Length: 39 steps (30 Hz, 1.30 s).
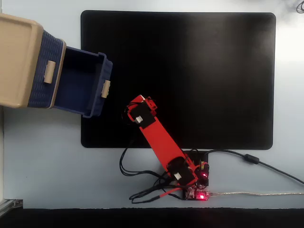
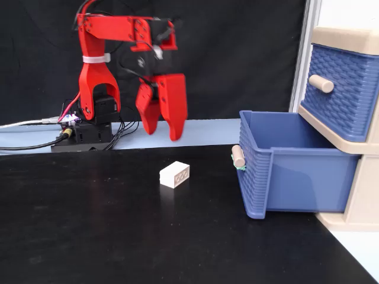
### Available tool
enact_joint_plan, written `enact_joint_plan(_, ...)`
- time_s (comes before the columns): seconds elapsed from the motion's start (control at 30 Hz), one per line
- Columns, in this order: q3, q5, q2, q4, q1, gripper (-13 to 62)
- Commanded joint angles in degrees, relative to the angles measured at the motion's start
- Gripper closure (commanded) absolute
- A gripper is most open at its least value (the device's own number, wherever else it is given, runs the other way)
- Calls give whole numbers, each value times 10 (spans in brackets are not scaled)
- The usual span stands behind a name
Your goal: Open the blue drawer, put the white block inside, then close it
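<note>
Mat: the flat black rectangular mat [image 2: 89, 236] covers the foreground in the front fixed view; nothing lies on it there but the block.

Block: the small off-white rectangular block [image 2: 174, 174] rests on the mat, near the middle of that view, well apart from the drawer to its right; in the top-down fixed view it is hidden under the arm.

Drawer: the dark blue woven-front lower drawer [image 2: 284, 174] of the beige plastic cabinet [image 1: 19, 57] stands pulled out, its cavity showing nothing inside; its small beige handle [image 2: 237, 157] faces the block; the upper blue drawer [image 2: 340, 89] stays shut.

Gripper: the red plastic two-jaw gripper [image 2: 163, 133] hangs above and behind the block, tips down; the jaws stand parted with a clear gap, holding nothing.

Step in hand: judged as the pick; opening looks done, placing and closing remain.

Risk, descent: the tips appear offset from the block; a straight drop could land one jaw on its top and tip or shove it.

Risk, grasp: the block lies skewed to the jaws; a corner pinch could let it rotate out.

Risk, transfer: a low carry could strike the drawer's front wall or handle, pushing the drawer in.

Base: the red arm [image 1: 159, 137] mounts at the mat's far edge, amid loose black cables [image 2: 35, 144] that could snag.
</note>
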Motion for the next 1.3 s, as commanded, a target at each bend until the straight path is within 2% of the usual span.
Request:
enact_joint_plan(0.0, -31, -3, -15, 2, 6, 154)
enact_joint_plan(0.47, -88, -6, -133, -5, 3, 156)
enact_joint_plan(0.63, -89, -21, -155, -11, 4, 182)
enact_joint_plan(0.77, -88, -36, -157, -15, 2, 274)
enact_joint_plan(0.87, -88, -50, -156, -13, 2, 432)
enact_joint_plan(0.93, -88, -56, -152, -9, 4, 566)
enact_joint_plan(1.13, -90, -78, -129, -7, 12, 577)
enact_joint_plan(1.27, -106, -148, -25, 26, 38, 577)
